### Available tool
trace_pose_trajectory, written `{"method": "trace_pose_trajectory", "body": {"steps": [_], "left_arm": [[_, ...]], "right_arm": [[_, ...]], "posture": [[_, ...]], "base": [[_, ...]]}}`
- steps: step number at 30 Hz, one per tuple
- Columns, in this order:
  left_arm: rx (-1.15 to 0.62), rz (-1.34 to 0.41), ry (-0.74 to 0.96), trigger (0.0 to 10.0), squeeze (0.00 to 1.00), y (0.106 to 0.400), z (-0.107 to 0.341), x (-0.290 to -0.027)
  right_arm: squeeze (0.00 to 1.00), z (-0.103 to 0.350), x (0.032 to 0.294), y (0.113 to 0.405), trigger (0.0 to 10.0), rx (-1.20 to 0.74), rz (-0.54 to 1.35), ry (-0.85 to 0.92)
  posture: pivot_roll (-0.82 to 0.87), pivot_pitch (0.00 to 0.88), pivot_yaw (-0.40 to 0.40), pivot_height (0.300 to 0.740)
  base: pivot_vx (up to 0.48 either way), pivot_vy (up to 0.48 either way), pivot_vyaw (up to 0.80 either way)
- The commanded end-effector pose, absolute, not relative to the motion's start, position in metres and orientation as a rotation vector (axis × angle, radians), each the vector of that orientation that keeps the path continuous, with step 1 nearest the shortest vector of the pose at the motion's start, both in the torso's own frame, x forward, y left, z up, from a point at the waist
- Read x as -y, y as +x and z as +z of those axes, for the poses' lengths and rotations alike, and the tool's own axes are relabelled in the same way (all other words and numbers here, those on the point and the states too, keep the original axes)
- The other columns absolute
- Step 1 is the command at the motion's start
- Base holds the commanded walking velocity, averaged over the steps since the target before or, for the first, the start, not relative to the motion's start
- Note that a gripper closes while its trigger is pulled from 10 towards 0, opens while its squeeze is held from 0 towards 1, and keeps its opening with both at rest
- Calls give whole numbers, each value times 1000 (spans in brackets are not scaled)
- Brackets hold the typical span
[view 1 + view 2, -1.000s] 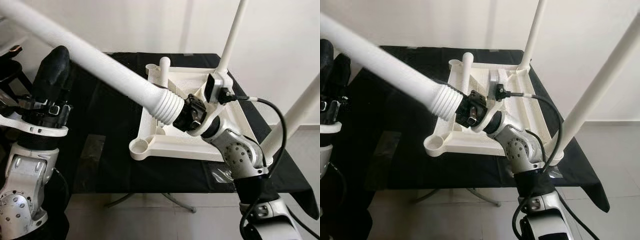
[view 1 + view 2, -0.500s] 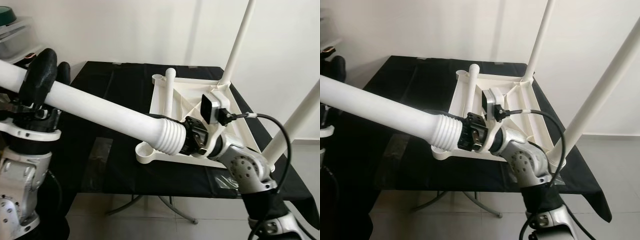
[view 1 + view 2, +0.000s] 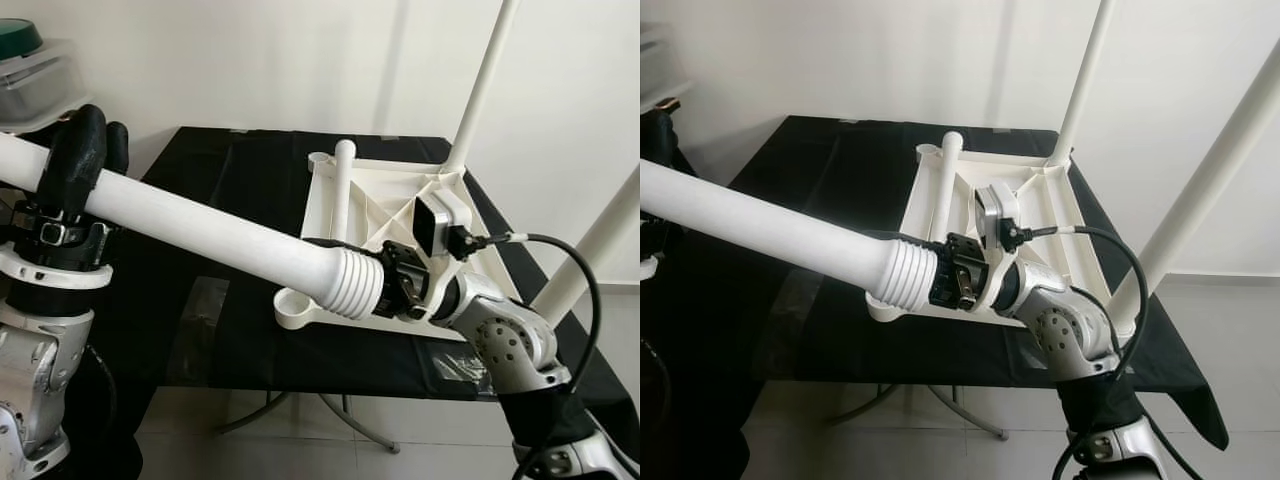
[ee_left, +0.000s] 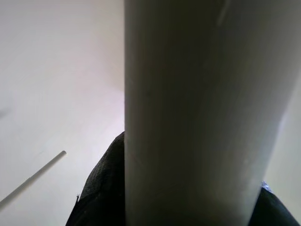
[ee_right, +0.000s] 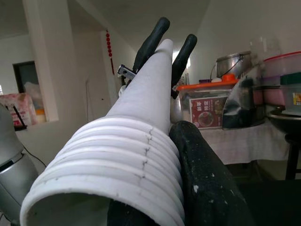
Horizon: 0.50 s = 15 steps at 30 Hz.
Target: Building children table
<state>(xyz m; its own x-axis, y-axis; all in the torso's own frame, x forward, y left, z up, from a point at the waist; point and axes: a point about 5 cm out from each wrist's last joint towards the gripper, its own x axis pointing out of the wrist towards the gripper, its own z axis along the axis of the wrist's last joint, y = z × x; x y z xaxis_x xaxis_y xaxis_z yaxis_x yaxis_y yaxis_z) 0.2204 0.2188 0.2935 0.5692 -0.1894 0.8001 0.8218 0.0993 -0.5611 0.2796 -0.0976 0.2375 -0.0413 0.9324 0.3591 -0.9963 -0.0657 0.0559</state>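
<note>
Both grippers hold a long white table leg that lies slantwise over the black table. My left gripper is shut around its plain far end, its fingers clamping it from both sides. My right gripper is shut on the ribbed threaded end, well above the empty front-left socket of the upturned white table top. Two fitted legs stand up, one at the back right and one at the front right. A third leg lies flat in the top near the back-left socket.
The black-clothed table carries the top, with a clear plastic bag on its left front part. Plastic containers sit on a shelf at the far left. A black cable loops over my right wrist. White walls stand behind.
The held leg has dropped from a steep slant to a flatter one. Its ribbed end went forward and down with the right gripper toward the front-left socket. The camera also shifted.
</note>
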Motion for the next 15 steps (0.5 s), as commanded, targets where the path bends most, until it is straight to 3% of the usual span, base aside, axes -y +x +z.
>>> {"method": "trace_pose_trajectory", "body": {"steps": [1, 3, 4, 9, 15], "left_arm": [[643, -852, -1292, 0, 0, 220, 298, -218], [647, -848, -1292, 0, 0, 220, 299, -218], [660, -830, -1293, 0, 0, 221, 301, -221], [708, -762, -1291, 0, 0, 224, 308, -235], [796, -656, -1246, 0, 0, 224, 324, -269]], "right_arm": [[0, 233, 91, 274, 10000, 201, 1646, 298], [0, 232, 92, 275, 10000, 200, 1641, 295], [1000, 233, 93, 277, 10000, 195, 1628, 317], [1000, 234, 100, 280, 10000, 194, 1598, 342], [1000, 226, 126, 279, 10000, 160, 1542, 329]], "posture": [[-105, 21, -33, 740], [-105, 21, -33, 740], [-105, 23, -33, 740], [-104, 24, -36, 740], [-114, 27, -32, 740]], "base": [[0, 0, 0], [0, 0, 0], [0, 0, 0], [0, 0, 0], [0, 0, 0]]}}
